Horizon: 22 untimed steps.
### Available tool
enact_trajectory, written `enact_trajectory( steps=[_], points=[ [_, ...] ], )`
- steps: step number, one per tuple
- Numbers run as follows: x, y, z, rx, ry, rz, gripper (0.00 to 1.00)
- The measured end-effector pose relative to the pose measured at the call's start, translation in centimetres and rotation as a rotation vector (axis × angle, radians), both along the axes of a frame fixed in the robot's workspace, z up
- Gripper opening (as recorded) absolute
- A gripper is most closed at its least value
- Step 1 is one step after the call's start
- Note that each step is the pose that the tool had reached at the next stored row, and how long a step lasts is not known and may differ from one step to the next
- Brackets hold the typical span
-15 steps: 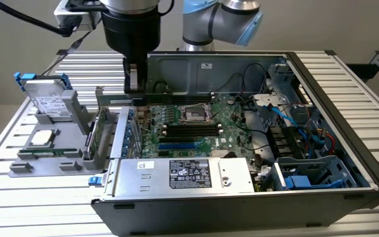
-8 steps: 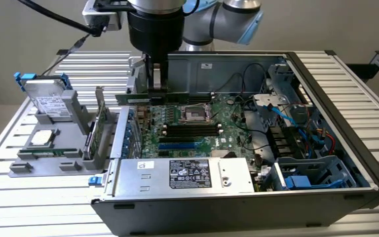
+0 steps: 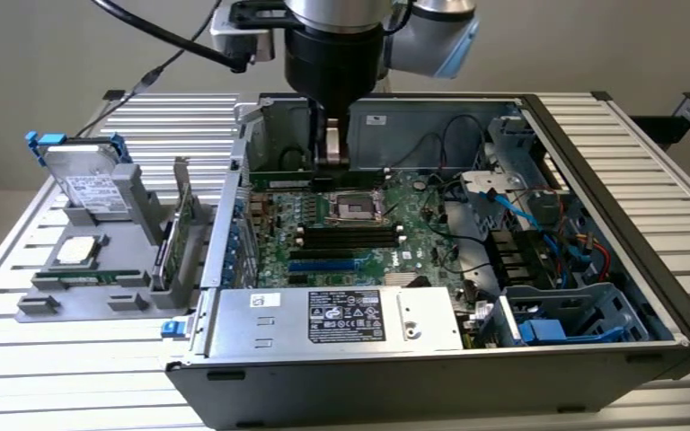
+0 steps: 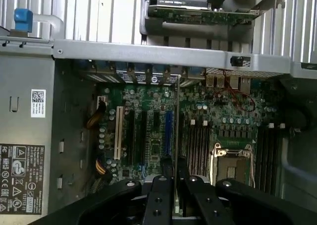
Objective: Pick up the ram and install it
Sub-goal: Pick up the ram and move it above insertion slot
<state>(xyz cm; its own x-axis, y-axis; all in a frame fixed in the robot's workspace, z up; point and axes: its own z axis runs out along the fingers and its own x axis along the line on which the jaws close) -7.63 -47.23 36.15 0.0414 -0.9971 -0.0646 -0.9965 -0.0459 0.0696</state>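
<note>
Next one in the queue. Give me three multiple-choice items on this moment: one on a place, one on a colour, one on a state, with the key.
1. Where is the gripper?
A. Over the parts holder
B. Inside the open computer case, above the motherboard
C. Over the bare slatted table

2. What colour is the handle on the hard drive?
A. Blue
B. Red
C. Yellow

3. What is the gripper doing?
A. Open and empty
B. Shut on the expansion card
C. Shut on the ram

Key:
1 B: the gripper hangs within the computer case, over the motherboard.
2 A: the handle atop the hard drive is blue.
3 C: the ram stands edge-on between the fingers.
</note>
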Motion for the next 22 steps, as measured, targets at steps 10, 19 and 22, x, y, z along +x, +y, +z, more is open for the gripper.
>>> enact_trajectory(
  steps=[10, 19, 22],
  points=[
    [2.4, 3.02, -1.81, 0.0001, -0.0001, 0.000, 0.14],
    [3.9, 4.88, -3.45, -0.0001, 0.0000, 0.000, 0.14],
    [5.2, 5.10, -4.00, 0.0002, -0.0001, 0.000, 0.14]
  ],
)
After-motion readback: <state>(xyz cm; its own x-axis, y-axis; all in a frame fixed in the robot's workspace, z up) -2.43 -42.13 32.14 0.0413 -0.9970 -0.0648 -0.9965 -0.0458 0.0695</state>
